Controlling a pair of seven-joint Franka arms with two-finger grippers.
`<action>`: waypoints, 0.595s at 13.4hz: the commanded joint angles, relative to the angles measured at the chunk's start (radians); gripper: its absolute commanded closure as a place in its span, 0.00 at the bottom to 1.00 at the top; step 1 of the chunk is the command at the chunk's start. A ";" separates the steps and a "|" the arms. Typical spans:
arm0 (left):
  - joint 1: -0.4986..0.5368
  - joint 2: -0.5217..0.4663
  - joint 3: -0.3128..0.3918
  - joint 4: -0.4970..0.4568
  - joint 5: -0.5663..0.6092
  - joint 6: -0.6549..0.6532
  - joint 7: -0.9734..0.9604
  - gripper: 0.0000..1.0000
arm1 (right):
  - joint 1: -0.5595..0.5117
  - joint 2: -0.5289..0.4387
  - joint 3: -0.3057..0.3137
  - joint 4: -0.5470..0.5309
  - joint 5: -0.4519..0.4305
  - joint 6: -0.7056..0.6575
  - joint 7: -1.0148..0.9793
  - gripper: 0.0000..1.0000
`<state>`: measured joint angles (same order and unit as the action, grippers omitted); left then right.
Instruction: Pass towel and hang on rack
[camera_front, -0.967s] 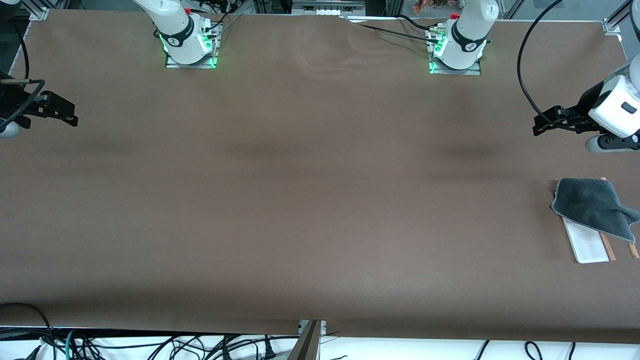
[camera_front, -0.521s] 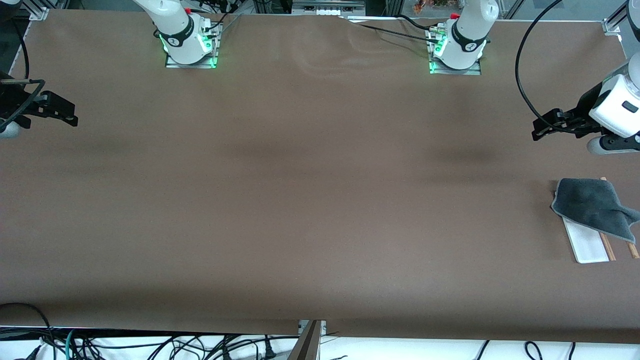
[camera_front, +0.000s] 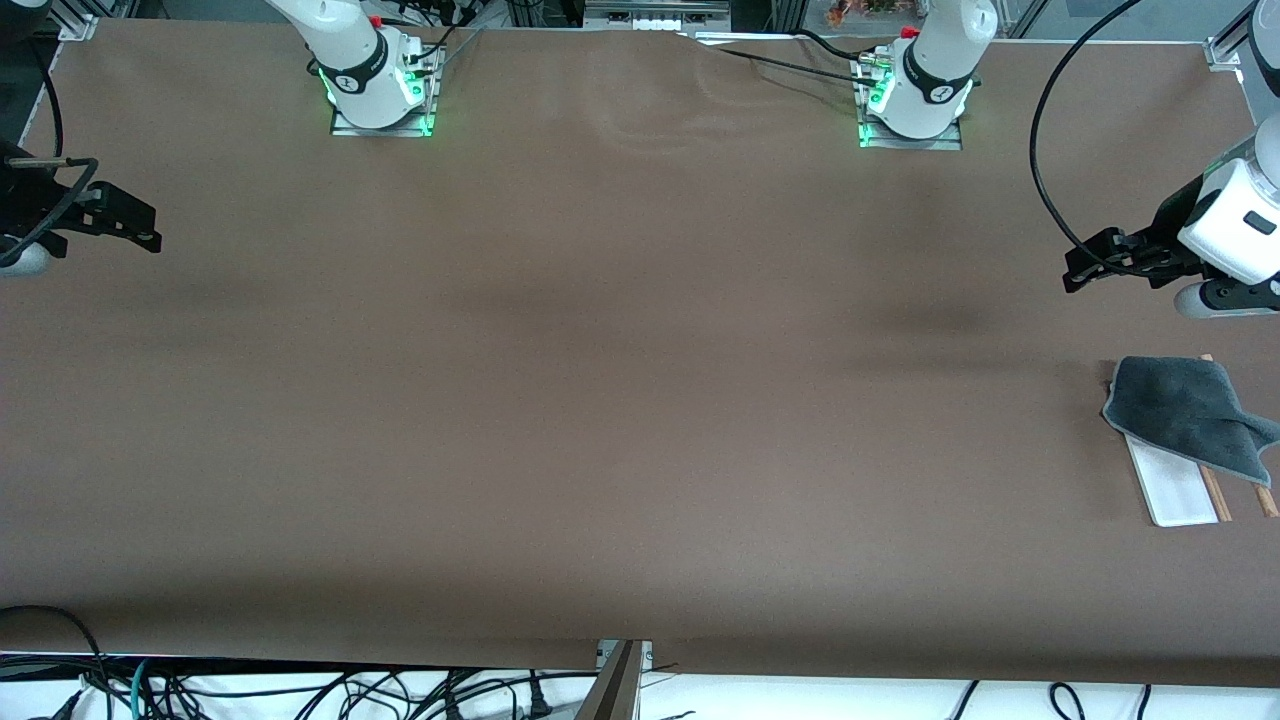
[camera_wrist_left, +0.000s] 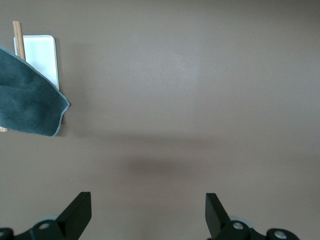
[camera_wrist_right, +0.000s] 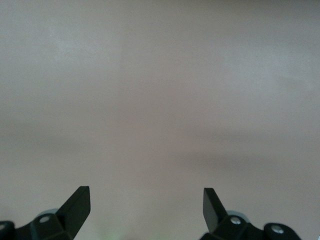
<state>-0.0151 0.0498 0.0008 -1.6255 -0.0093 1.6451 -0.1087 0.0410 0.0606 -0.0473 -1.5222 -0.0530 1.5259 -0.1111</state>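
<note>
One towel (camera_front: 1185, 410) and one rack (camera_front: 1175, 490) sit together at the left arm's end of the brown worktop (camera_front: 600, 400), nearer the front camera than the left gripper. The towel shows its dark grey face with light grey edging and is draped over the rack, covering the part of it farther from the front camera. Of the rack, the flat white base pokes out from under the cloth on the side nearer the front camera, and two thin light-brown wooden rods (camera_front: 1215, 492) show beside the base; a crossbar cannot be made out. In the left wrist view the towel (camera_wrist_left: 27, 102) lies across the white base (camera_wrist_left: 42, 55) and one rod.

There are two grippers, both up in the air and holding nothing. The left gripper (camera_front: 1085, 262) hovers over bare worktop at the left arm's end, apart from the towel, jaws spread wide. The right gripper (camera_front: 140, 232) waits over bare worktop at the right arm's end, well apart from towel and rack, its jaws likewise spread wide.
</note>
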 joint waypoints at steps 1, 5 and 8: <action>0.020 -0.011 0.004 -0.031 -0.037 0.034 0.037 0.00 | -0.004 0.010 0.006 0.023 -0.004 -0.004 -0.004 0.00; 0.023 -0.047 0.004 -0.086 -0.037 0.079 0.066 0.00 | -0.004 0.010 0.006 0.023 -0.004 -0.003 -0.004 0.00; 0.023 -0.048 0.004 -0.085 -0.035 0.081 0.067 0.00 | -0.006 0.010 0.006 0.025 -0.005 -0.001 -0.005 0.00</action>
<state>0.0010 0.0342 0.0043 -1.6787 -0.0241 1.7084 -0.0702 0.0410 0.0606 -0.0472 -1.5222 -0.0530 1.5267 -0.1111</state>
